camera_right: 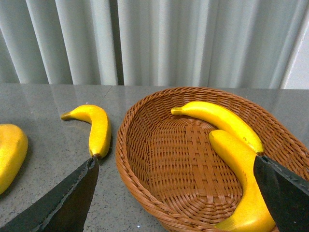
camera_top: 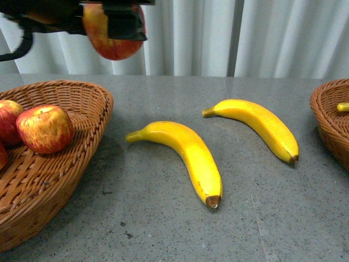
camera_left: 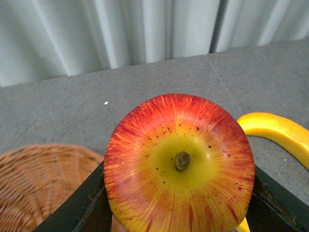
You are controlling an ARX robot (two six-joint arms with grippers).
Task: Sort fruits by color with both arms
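Up near the apple basket, the left pincer grips an apple; the right pincer stands open.

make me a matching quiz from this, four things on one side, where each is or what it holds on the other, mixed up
Things
1. streaked apple
2. near banana
3. left basket
4. right basket

Places or states
A. holds two bananas
B. lies on the bare table
C. gripped in the left tool, up off the table
D. holds apples

Pairs: 1-C, 2-B, 3-D, 4-A
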